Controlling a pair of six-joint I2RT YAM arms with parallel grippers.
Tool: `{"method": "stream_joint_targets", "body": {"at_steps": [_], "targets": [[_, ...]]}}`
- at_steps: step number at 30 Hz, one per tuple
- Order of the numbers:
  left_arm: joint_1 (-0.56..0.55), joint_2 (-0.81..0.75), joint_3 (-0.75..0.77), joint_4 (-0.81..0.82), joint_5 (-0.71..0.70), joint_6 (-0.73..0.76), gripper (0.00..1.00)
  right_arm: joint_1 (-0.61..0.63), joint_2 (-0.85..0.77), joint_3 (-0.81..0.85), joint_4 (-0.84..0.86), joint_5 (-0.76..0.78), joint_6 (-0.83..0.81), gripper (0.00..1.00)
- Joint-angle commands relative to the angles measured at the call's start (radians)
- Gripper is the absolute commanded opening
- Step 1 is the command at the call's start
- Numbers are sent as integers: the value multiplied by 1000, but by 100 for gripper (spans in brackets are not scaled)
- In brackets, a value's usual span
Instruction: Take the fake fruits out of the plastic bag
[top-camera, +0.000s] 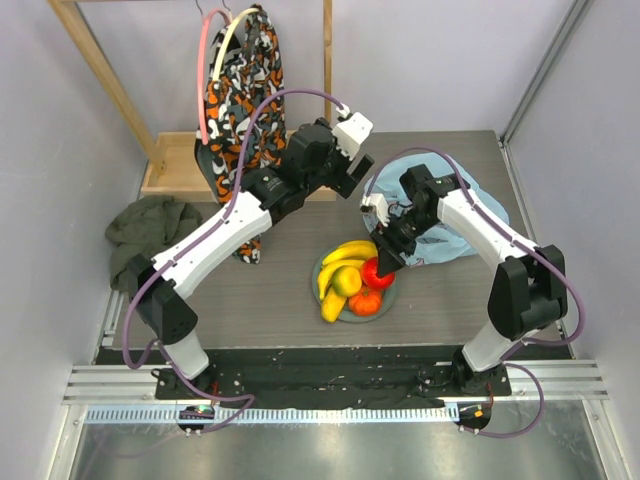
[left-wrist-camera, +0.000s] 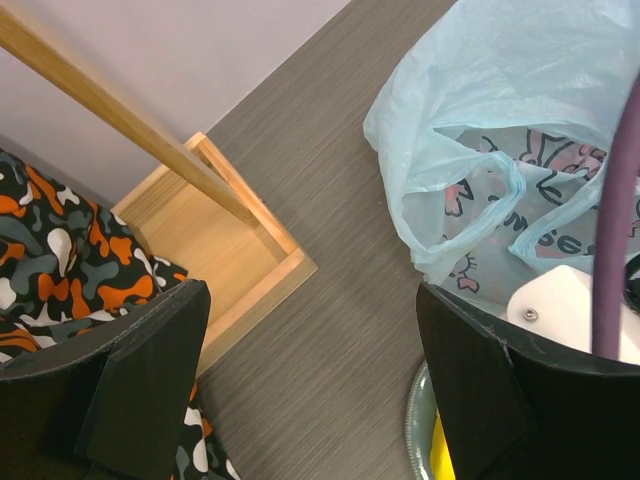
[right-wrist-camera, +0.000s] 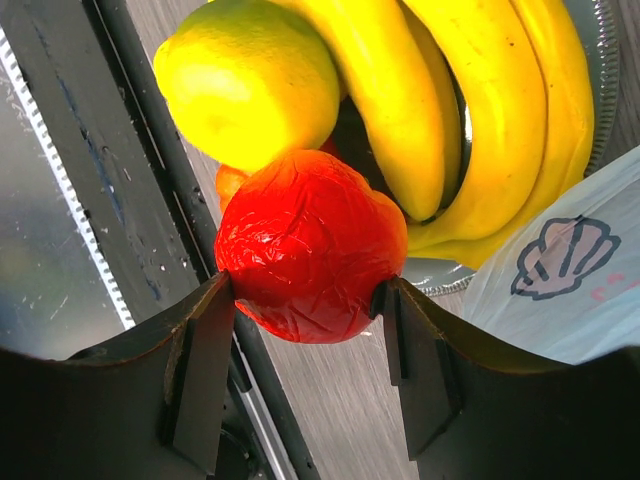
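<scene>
Your right jaws are clamped on the red apple (right-wrist-camera: 310, 245), one finger on each side. Your left jaws hang wide apart with nothing between them, up over the dark surface (top-camera: 290, 290) between the wooden tray (left-wrist-camera: 225, 250) and the bag.

The plastic bag (left-wrist-camera: 480, 70) lies crumpled on the far right of the surface, its mouth facing the left arm, and your right arm reaches across it. Just in front of it is the plate (right-wrist-camera: 603, 70) with the fruit pile. On it are the banana bunch (top-camera: 345, 255), then the yellow-green round fruit (top-camera: 347, 281), then the small orange one (top-camera: 365, 302). The apple is right up against that pile at the plate's bag-side edge. Can't tell if it's touching the plate.
</scene>
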Motion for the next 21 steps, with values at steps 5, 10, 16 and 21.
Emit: {"method": "stream_joint_targets", "body": {"at_steps": [5,10,16,21], "targets": [[3,-4,37,5,47,-7,88,6,54,23,40,-14,32,47],[3,-2,31,-1,56,-6,88,7,61,18,43,-13,37,54],[3,-1,28,-3,74,-6,88,7,52,10,56,-22,60,99],[3,8,40,-5,93,-7,87,7,32,44,57,-13,78,100]]}}
